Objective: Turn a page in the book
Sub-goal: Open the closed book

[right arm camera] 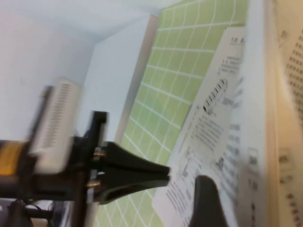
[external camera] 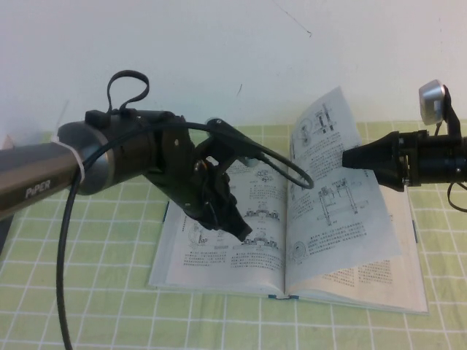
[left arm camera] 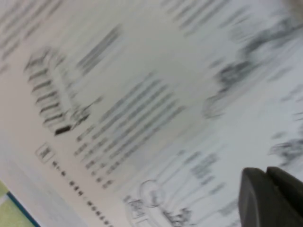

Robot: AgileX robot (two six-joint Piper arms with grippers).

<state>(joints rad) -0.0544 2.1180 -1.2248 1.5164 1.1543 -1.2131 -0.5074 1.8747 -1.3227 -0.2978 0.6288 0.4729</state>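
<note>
1. the book (external camera: 219, 255) lies open on a green checked tablecloth (external camera: 87, 292), spine roughly at the middle of the high view, near edge showing a thin blue-teal cover line; bare cloth is visible on the near side and to the left of the book
2. the page (external camera: 332, 182) stands lifted from the right half of the book, tilted up and leaning toward the right, its drawing-crowded face turned toward the camera; its top corner rises above the far table edge against the white wall (external camera: 219, 44)
3. the lower edge of the page runs down to the spine; its outer free edge hangs above the flat right-hand leaves (external camera: 408, 277), with open room beneath it
4. the left gripper (external camera: 237, 226) hangs low over the left-hand leaf (external camera: 182, 255), close to the spine; in the left wrist view its dark fingertips (left arm camera: 272, 198) lie together with no gap between them and nothing between them, close above printed paper; whether they touch the leaf cannot be told
5. the right gripper (external camera: 349, 158) reaches in from the right at mid-height and meets the lifted page at its right part; the tip looks narrowed to a point against the paper, but whether the jaws are closed on the page or only press against it cannot be told
6. in the right wrist view the left gripper (right arm camera: 142, 172) shows across the book, with cloth and wall behind it
7. a black cable (external camera: 69, 240) loops from the left arm down past the near left edge of the view
</note>
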